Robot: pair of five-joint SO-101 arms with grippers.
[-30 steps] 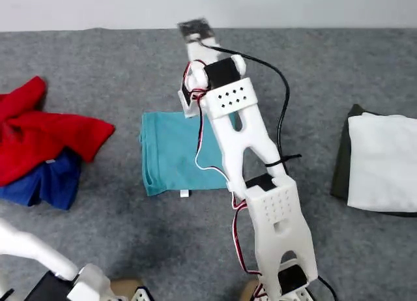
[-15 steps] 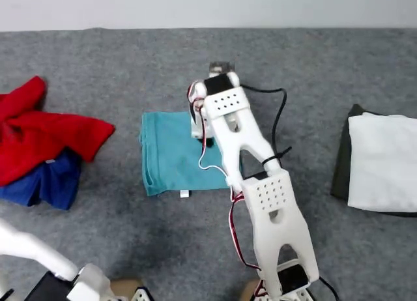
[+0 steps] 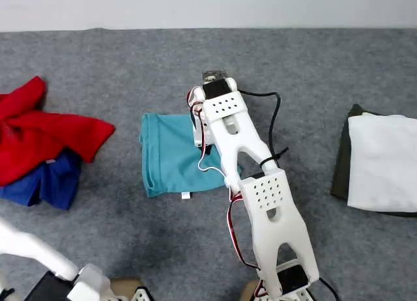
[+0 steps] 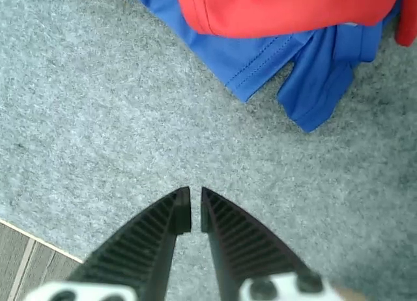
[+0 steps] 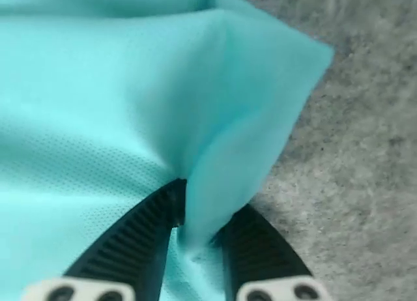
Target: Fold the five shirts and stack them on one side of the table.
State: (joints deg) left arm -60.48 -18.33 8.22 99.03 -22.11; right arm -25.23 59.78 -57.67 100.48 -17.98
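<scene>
While my right gripper (image 5: 195, 217) pinches a fold of the teal shirt (image 5: 98, 92), my left gripper (image 4: 195, 213) hangs nearly closed over carpet (image 4: 91, 118).

Teal shirt (image 5: 98, 105): plain, fine dotted weave. Red shirt (image 3: 45, 128), blue shirt (image 3: 45, 180), white shirt (image 3: 384, 161): plain. Dark shirt (image 3: 342, 157): near black. My fingers (image 4: 156, 232): black, ribbed. Table (image 3: 98, 60): speckled grey.

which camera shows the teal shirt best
The high view: the teal shirt shows nearly whole, one edge under the right arm. The right wrist view gives a close look at its fold pinched in the right pincer.
</scene>
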